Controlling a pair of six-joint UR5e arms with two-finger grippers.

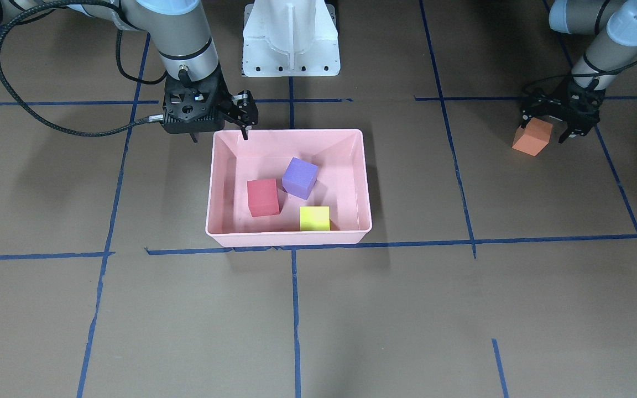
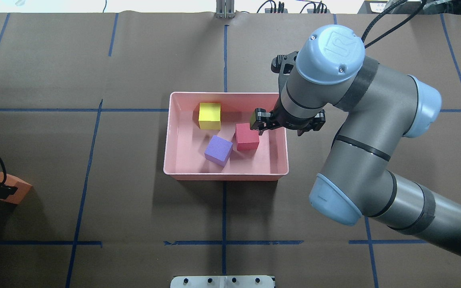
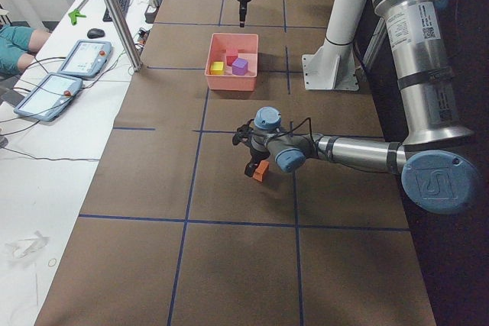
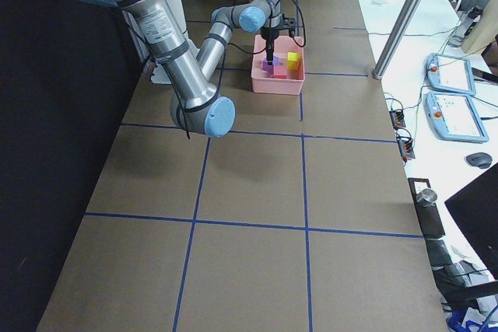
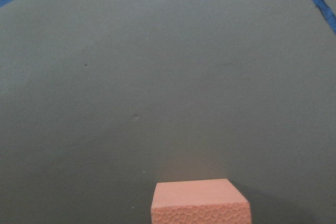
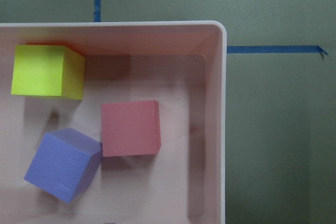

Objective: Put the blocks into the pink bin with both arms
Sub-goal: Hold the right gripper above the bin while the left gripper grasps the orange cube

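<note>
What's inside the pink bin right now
Inside the pink bin lie three blocks: the red block, the purple block and the yellow-green block. The orange block sits outside, at the left gripper.

A raised "UR" logo marks the blue joint cap, upper right of the overhead view; nothing else reads.

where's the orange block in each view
Front-facing: orange block upper right, at the left gripper.
Overhead: left edge.
Exterior left: centre, under the near arm.
Exterior right: not visible.
Left wrist: bottom centre.
Right wrist: not in it.
Shared landmark: the pink bin, well away from it.
</note>
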